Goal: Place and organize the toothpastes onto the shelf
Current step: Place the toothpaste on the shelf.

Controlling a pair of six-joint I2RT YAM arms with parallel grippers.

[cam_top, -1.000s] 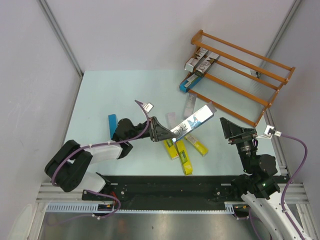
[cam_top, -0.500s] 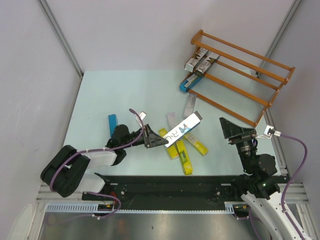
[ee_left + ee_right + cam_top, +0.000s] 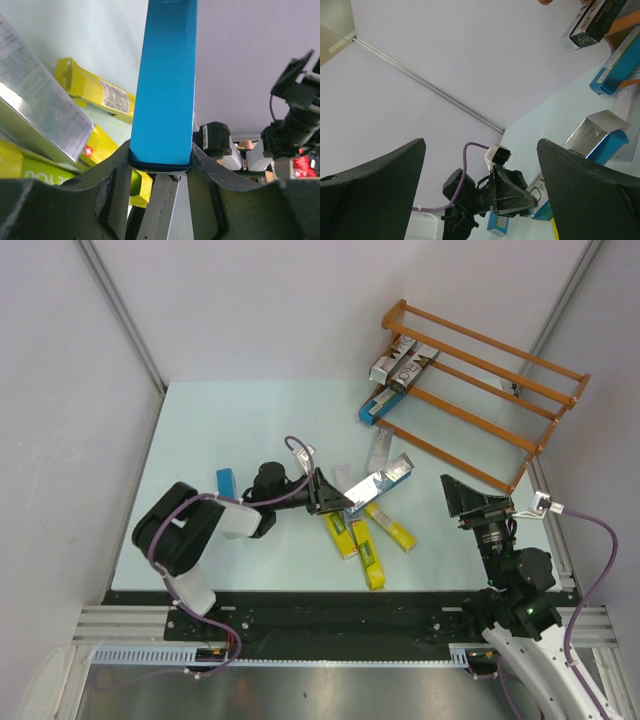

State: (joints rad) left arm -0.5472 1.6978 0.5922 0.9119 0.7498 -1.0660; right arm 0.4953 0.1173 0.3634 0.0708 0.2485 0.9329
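Currently left end effector (image 3: 334, 500) clamped on silver-blue toothpaste carton (image 3: 386, 478); right end effector (image 3: 462, 498) spread apart.

We see a shiny box (image 3: 378, 483) — silver on top, bright blue on its side. Two of the three yellow boxes (image 3: 370, 558) have a greenish stripe. A small blue box (image 3: 225, 481) lies apart. The shelf (image 3: 480, 345) is orange-brown. The boxes on it (image 3: 403, 366) are silver with dark letters, and one is blue. The table (image 3: 230, 420) is pale green-blue and the walls (image 3: 250, 310) are pale grey. The left arm (image 3: 235, 522) is black and white — and the cable (image 3: 610, 540) is purple.
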